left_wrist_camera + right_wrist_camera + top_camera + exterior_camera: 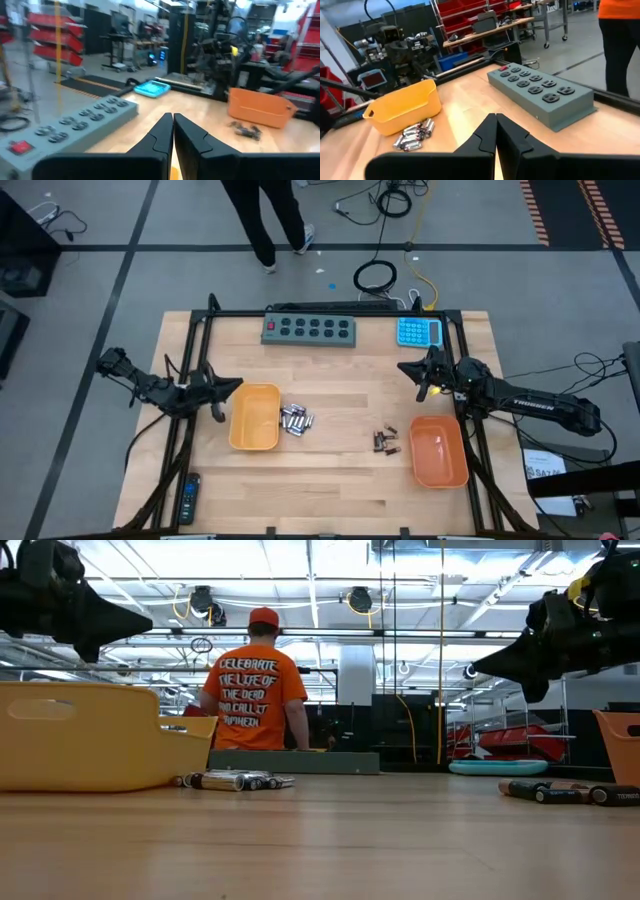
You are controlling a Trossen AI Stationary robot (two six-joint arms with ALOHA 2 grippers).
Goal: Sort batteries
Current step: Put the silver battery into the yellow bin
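Observation:
A heap of silvery batteries (296, 420) lies on the wooden table beside the yellow tray (254, 417). It also shows in the right wrist view (415, 135). A small cluster of dark batteries (386, 442) lies left of the orange tray (439, 450). My left gripper (237, 385) hovers shut above the table, just beyond the yellow tray's far left corner, pointing level toward the right. My right gripper (404, 367) hovers shut beyond the orange tray, pointing level toward the left. Both sets of fingers (173, 122) (495, 122) hold nothing.
A grey power strip (309, 329) and a blue calculator (419, 332) lie along the far edge. A black remote control (188, 498) lies at the near left. A person in an orange shirt (255, 690) stands beyond the table. Both groups of batteries lie between the trays.

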